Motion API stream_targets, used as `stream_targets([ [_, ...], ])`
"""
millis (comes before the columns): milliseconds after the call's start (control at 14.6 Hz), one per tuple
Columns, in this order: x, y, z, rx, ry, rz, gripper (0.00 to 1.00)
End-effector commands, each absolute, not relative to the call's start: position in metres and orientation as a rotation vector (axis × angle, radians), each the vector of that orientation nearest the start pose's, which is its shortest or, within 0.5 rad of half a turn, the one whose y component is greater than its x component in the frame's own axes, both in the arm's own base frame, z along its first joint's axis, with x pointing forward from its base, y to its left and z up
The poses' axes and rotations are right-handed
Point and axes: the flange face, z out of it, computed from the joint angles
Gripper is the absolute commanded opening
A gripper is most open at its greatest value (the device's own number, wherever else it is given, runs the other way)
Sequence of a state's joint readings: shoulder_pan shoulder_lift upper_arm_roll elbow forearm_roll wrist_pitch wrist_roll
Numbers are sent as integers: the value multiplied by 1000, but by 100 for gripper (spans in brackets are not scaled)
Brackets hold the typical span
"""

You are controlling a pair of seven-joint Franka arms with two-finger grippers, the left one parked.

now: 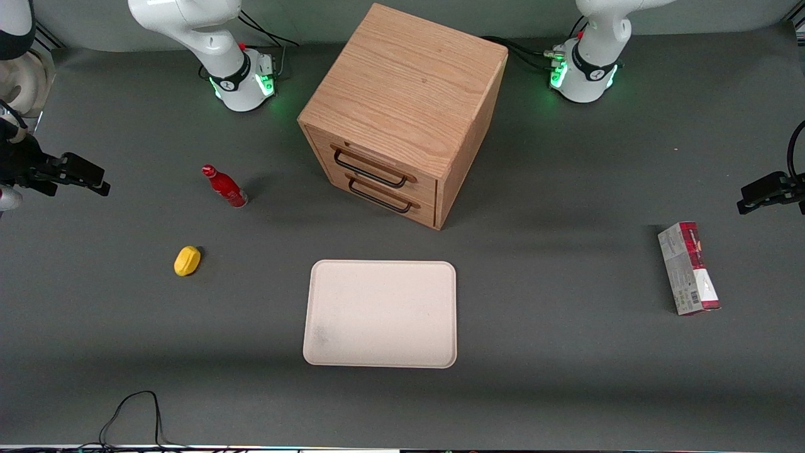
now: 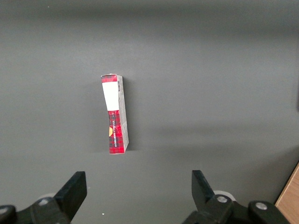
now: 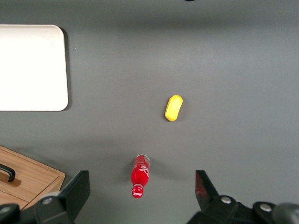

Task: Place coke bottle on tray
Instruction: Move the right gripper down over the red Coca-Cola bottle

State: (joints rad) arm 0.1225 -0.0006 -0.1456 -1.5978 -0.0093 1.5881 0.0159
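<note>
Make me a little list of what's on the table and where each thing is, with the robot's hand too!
bottle: red bottle lying on the table, beside the wooden drawers, not on the tray
tray: pale tray with nothing on it, nearer the front camera than the drawers
drawers: wooden box with two drawers, both closed
lemon: yellow lemon nearer the front camera than the bottle
carton: red-and-grey carton toward the parked arm's end
hand: hand open, up above the bottle, holding nothing
</note>
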Motion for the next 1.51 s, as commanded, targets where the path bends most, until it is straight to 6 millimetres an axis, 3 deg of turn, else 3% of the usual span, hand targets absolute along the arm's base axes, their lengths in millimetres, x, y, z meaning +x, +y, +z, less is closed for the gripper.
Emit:
stream_targets([
  [0, 561, -13, 617, -3132, 41, 14, 100],
  [275, 546, -7, 607, -3105, 48, 88, 100],
  [412, 524, 10, 573, -3097, -5, 191, 100],
  [549, 492, 22, 536, -3093, -44, 141, 100],
  [618, 468, 27, 513, -3090, -66, 100, 100],
  [686, 440, 34, 469, -3090, -98, 65, 100],
  [1098, 405, 40, 374, -3096, -117, 22, 100],
  [1304, 386, 38, 340, -3102, -122, 22, 100],
  [1441, 381, 34, 333, -3136, -173, 45, 100],
])
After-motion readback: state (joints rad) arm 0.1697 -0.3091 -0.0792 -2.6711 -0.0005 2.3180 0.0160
